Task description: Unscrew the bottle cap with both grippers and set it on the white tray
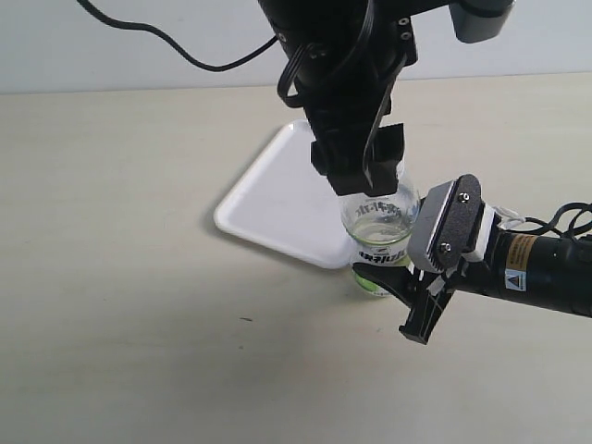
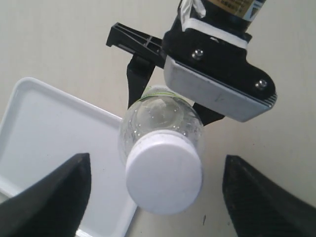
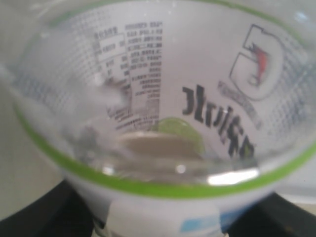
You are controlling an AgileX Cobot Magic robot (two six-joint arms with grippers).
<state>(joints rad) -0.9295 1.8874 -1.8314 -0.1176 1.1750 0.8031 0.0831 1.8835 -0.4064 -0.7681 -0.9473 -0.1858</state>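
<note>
The bottle [image 1: 379,227] stands upright on the table at the near right corner of the white tray [image 1: 277,194]. My right gripper [image 1: 396,289], with the grey screwed plate, is shut on the bottle's lower body. In the right wrist view the green-and-white label [image 3: 163,113] fills the frame, with black fingers [image 3: 29,219] at both sides. My all-black left gripper [image 1: 365,174] hangs straight over the bottle and hides the bottle cap in the exterior view. The left wrist view shows the white bottle cap [image 2: 164,175] between the open fingers [image 2: 49,197], with a gap on each side.
The tray [image 2: 49,133] holds nothing and lies left of and behind the bottle. The right arm [image 1: 541,268] stretches in from the right edge. A black cable [image 1: 176,46] loops at the back. The beige table [image 1: 120,324] spreads to the left and front.
</note>
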